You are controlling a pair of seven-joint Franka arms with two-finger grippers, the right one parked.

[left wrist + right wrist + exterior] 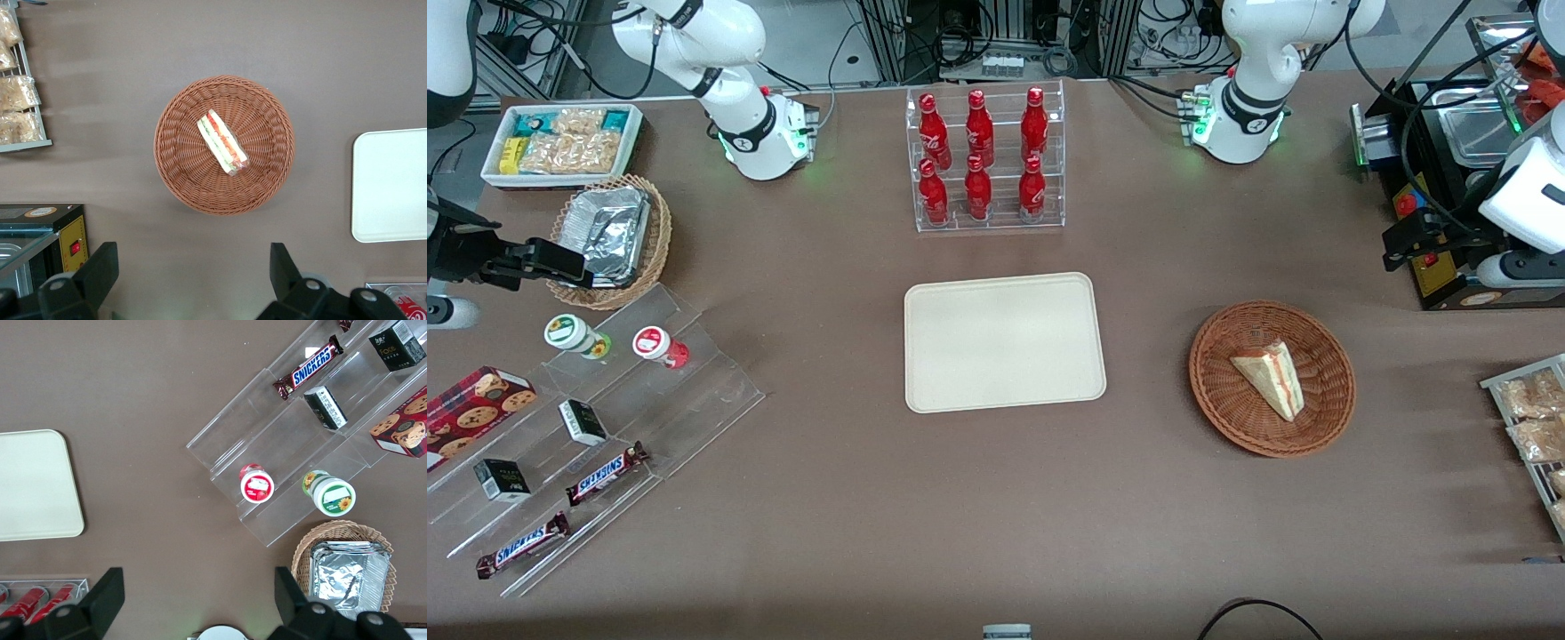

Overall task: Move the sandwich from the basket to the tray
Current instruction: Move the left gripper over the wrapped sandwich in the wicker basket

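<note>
Line up over the sandwich before descending

Your gripper (190,280) hangs high above the tabletop (200,40), jaws wide apart and holding nothing. The sandwich (223,142) lies ahead of them in the basket (180,173), long axis diagonal. Rotate so the jaws close across its short width, then carry it sideways to the tray (390,187)

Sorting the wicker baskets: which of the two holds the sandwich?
The large reddish-brown basket holds the sandwich, lying beside the tray. The smaller, lighter basket holds a foil container. The claw hangs open above the table.
</note>
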